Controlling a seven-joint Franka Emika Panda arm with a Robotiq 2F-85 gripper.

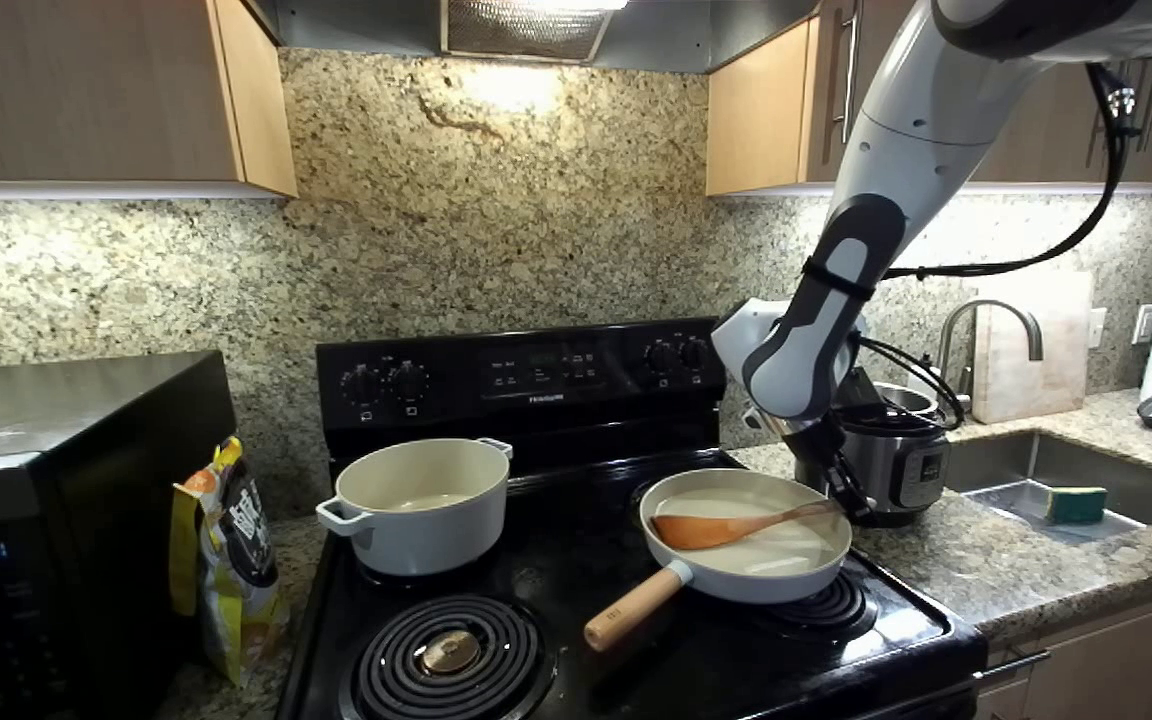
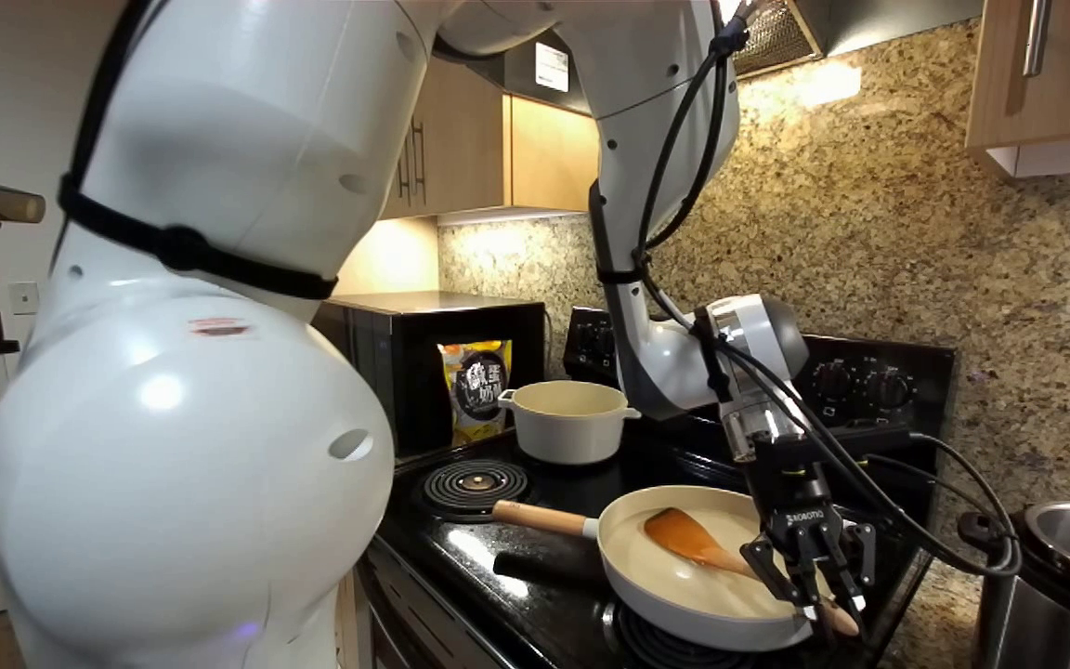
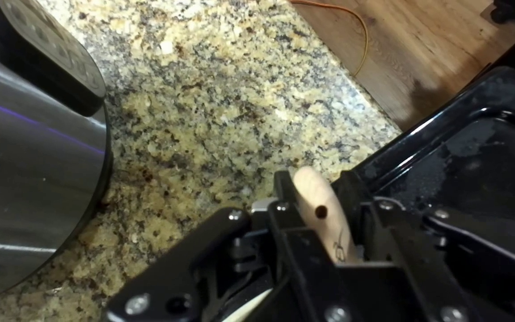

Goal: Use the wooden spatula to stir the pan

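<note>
The wooden spatula [image 1: 704, 531] rests in the cream-white pan [image 1: 776, 592], its orange-brown blade lying flat toward the pan's wooden-handle side. In both exterior views its handle leans over the opposite rim of the pan [image 2: 674, 621]. My gripper [image 2: 834, 609] is at the far end of that handle, just beyond the rim. In the wrist view the pale, holed end of the spatula [image 3: 324, 214] fills the space in my gripper [image 3: 318, 179], with a finger close against each side. The jaws are closing on it; the lower part of the handle is hidden by the gripper.
A steel electric cooker [image 3: 29, 170] stands on the granite counter [image 3: 221, 112] close beside the gripper. Behind the pan to the left is a deep white pot [image 1: 426, 530]. A bare coil burner [image 1: 449, 655] sits in front of it, and a snack bag [image 1: 236, 560] leans by the microwave.
</note>
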